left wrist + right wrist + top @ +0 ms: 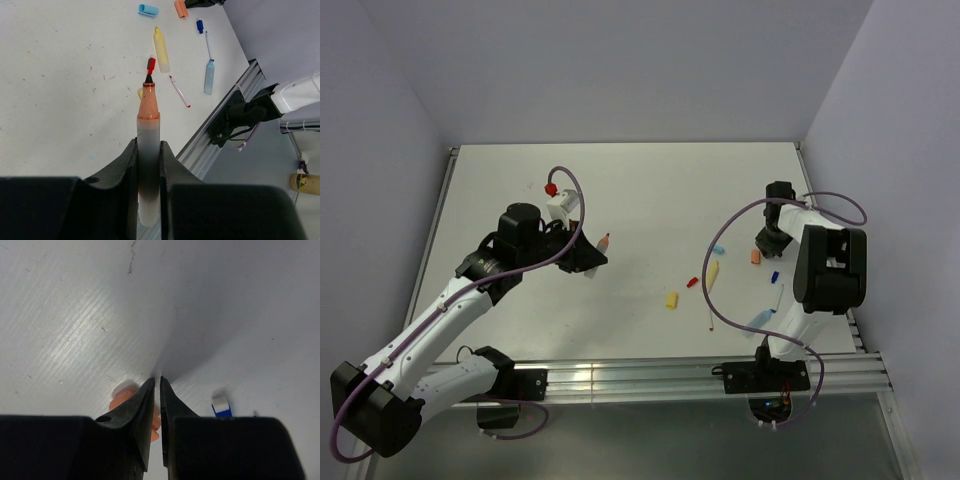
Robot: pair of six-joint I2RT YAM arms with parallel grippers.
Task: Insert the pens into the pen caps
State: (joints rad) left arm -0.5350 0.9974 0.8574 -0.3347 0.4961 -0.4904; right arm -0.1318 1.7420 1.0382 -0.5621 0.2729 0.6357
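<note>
The left gripper [148, 145] clamps a white pen [148, 107]; the right gripper [155, 382] is nearly closed at the orange cap [120, 399].
The pen's orange tip points over the left half of the tabletop [620, 180]. Near the right edge, the right jaws leave only a slit, with the cap against one finger; I cannot tell whether it is gripped.

Scattered pens [712, 275] beside right tool [766, 244]

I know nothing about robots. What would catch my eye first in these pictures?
The left pincer clamps an uncapped orange-tipped marker, raised over the left of the table. The right pincer, nearly closed, is down on the table's right side at an orange cap, beside loose pens and caps.
</note>
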